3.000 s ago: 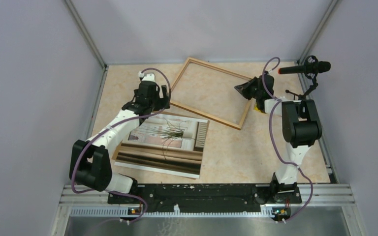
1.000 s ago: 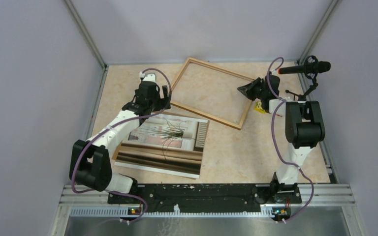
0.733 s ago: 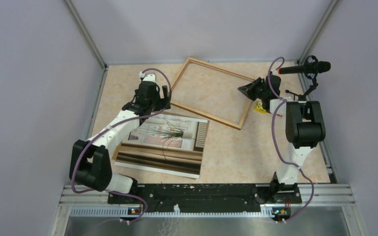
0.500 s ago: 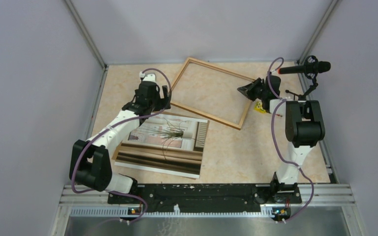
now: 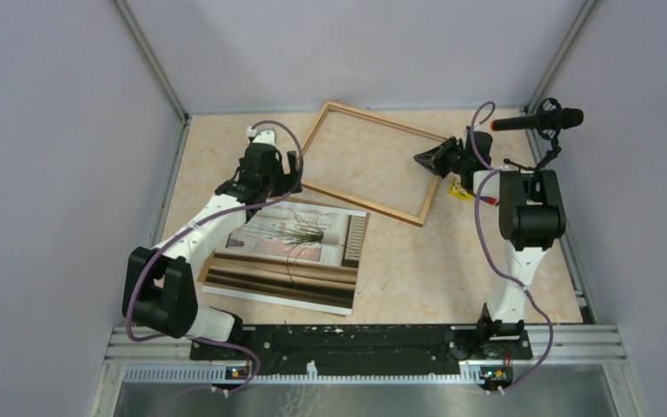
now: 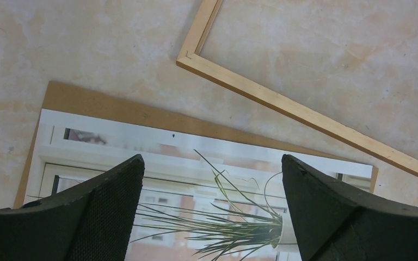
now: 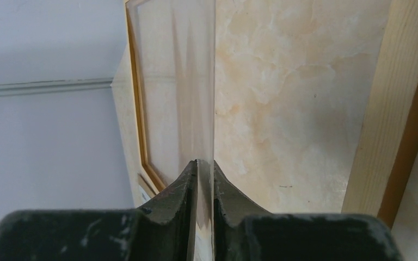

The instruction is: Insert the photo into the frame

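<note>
The photo [image 5: 291, 252] lies face up on a brown backing board [image 6: 141, 114] at the near left, showing grass blades [image 6: 217, 228]. The wooden frame [image 5: 360, 203] lies tilted behind it; its near corner shows in the left wrist view [image 6: 283, 103]. My left gripper [image 5: 276, 189] hovers open over the photo's far edge [image 6: 212, 159], holding nothing. My right gripper [image 5: 419, 159] is at the frame's right end. It is just opening at the edge of a thin clear pane [image 7: 196, 81], which is still between the fingers [image 7: 205, 166]. The frame's bar [image 7: 408, 109] lies just to the right.
A black microphone on a stand [image 5: 538, 120] stands at the far right corner. A small yellow object [image 5: 460, 193] lies beside the right arm. Grey walls enclose the beige table [image 5: 452, 261] on three sides.
The right gripper has shifted slightly left with the pane, and the frame has nudged a little left. The left arm and the photo have not moved.
</note>
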